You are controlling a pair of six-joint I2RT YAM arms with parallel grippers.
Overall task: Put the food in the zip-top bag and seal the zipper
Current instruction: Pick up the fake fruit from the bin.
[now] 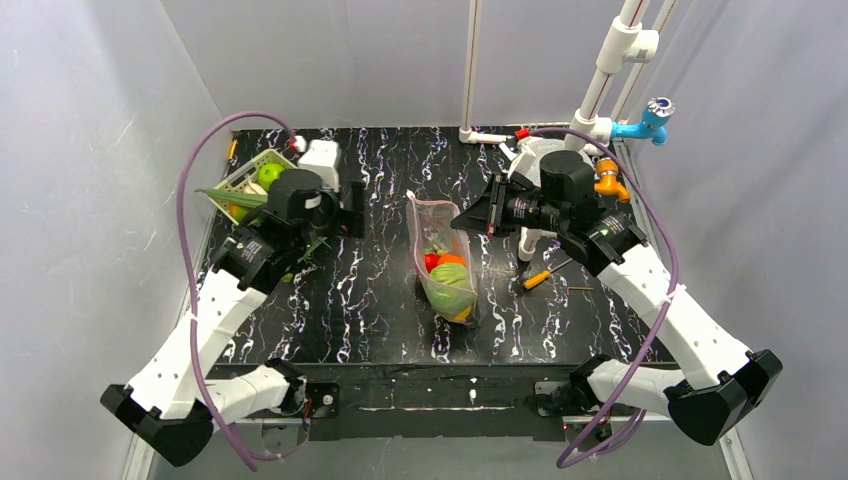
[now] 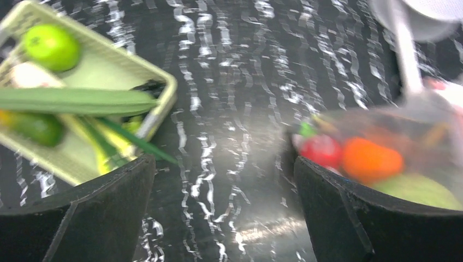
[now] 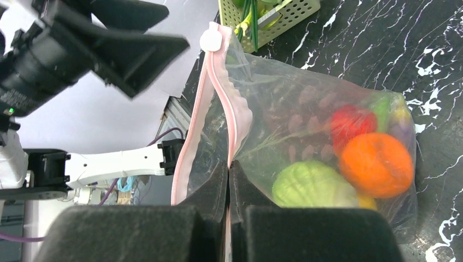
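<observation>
With right pincer [image 3: 228, 166] shut tight, grips one lip of bag [image 3: 295, 98] at zipper [image 3: 191, 136]. With left pincer [image 2: 224, 185] spread wide, empty, hovers between basket [image 2: 164, 90] and bag; bag to its right. Bag at middle of table [image 1: 340, 300], long axis near-to-far, mouth at far end, gaping; right arm nearer. In bag: red, orange, green food [image 3: 375, 164]. In basket: lime [image 2: 52, 46], long green leaf [image 2: 76, 101].

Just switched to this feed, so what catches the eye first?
The clear bag mid-table, bright food showing through, its mouth open. The right claw pinches its pink zipper; the left claw hangs open between bag and the basket at far left.
</observation>
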